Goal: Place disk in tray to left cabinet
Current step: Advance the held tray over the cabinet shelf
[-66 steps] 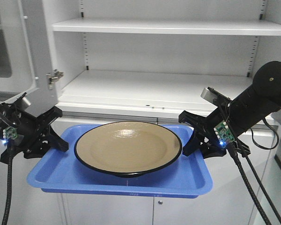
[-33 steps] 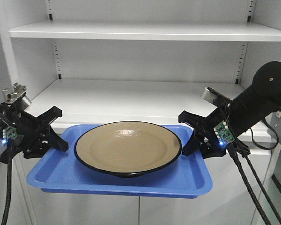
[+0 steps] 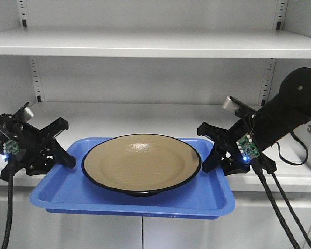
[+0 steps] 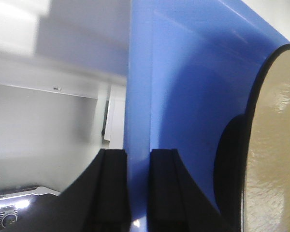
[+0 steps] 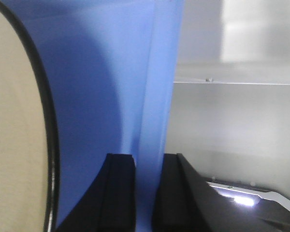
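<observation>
The tan disk [image 3: 141, 164] with a thin black rim lies in the blue tray [image 3: 67, 194], which I hold level in the air in front of the left cabinet [image 3: 145, 111]. My left gripper [image 3: 61, 150] is shut on the tray's left rim; the left wrist view shows its fingers [image 4: 113, 188] clamping the blue rim [image 4: 137, 96], with the disk [image 4: 275, 145] at the right. My right gripper [image 3: 210, 150] is shut on the tray's right rim; the right wrist view shows the rim [image 5: 157, 96] between its fingers [image 5: 121, 193] and the disk [image 5: 14, 145] at the left.
The cabinet's lower shelf [image 3: 145, 111] lies just behind the tray at about its height. An upper shelf [image 3: 155, 41] runs above. Slotted uprights [image 3: 36, 78] stand at the back corners. Closed lower doors [image 3: 145, 233] show under the tray.
The view has closed in on the cabinet: the shelves look larger and nearer, and the open door at the left has left the view. Both grippers keep the tray as before.
</observation>
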